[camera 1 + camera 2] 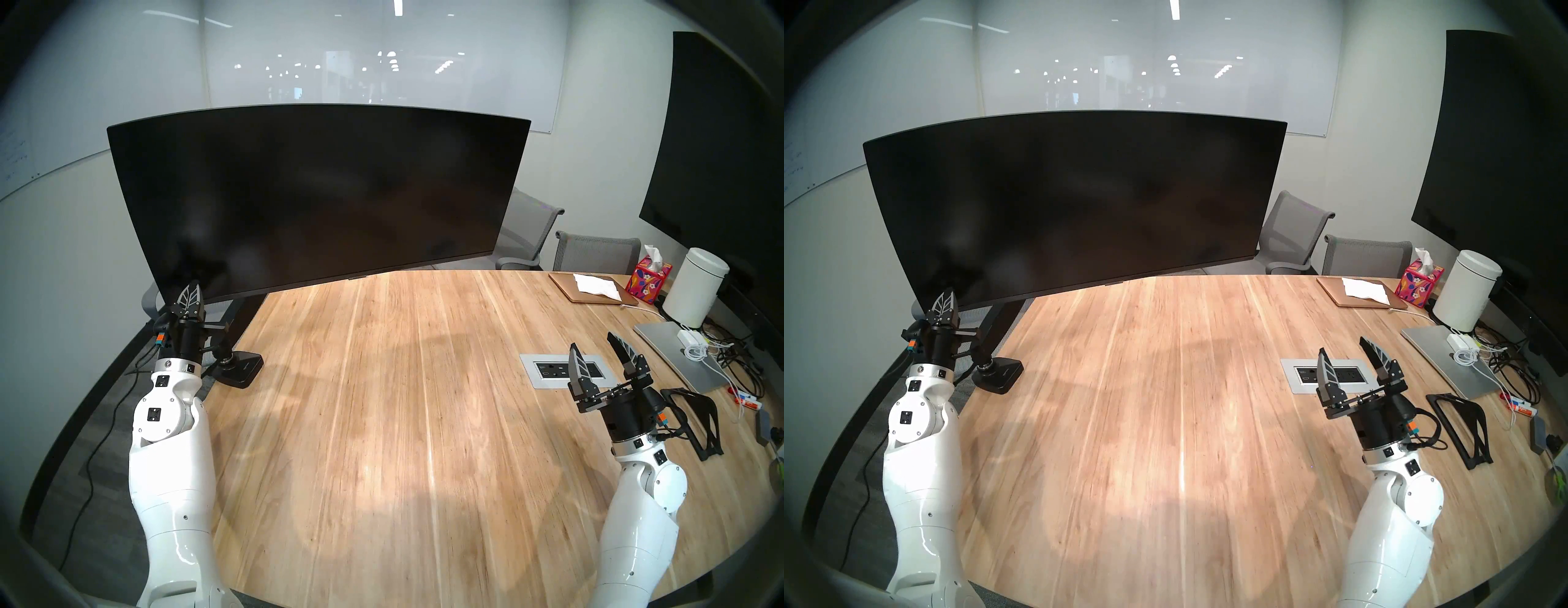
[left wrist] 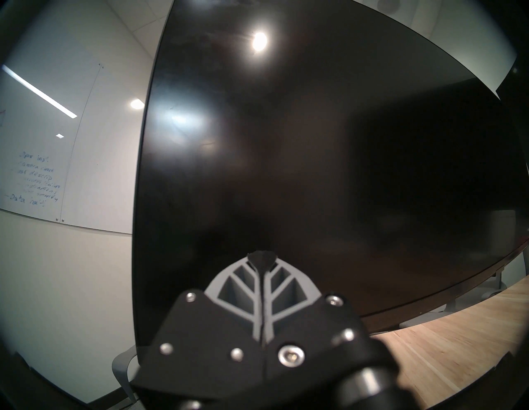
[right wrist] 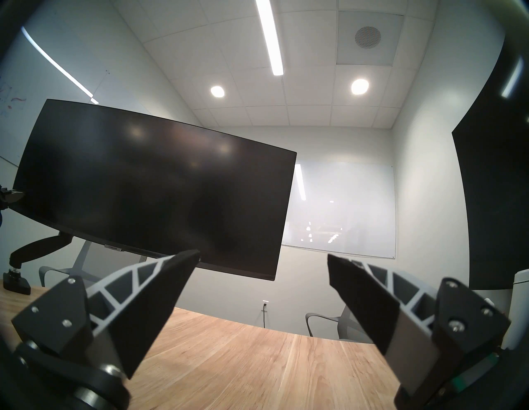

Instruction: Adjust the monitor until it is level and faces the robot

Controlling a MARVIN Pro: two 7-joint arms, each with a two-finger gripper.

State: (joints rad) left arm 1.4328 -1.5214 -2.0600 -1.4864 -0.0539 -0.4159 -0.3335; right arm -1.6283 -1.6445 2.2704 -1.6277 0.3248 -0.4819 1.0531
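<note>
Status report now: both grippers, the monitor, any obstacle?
Left gripper shut, at monitor lower left corner. Right gripper open, empty, above table. Monitor tilted, left side low. Nothing in the way.

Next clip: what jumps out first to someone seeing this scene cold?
The wide curved monitor dominates the table's far left, visibly tilted, its left end lower. The left end effector, shut, sits at its lower left corner; the right end effector waits open near the cluttered right edge.

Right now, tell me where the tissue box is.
Head view: the tissue box sits far right on the table, between the white canister and brown pad.
</note>
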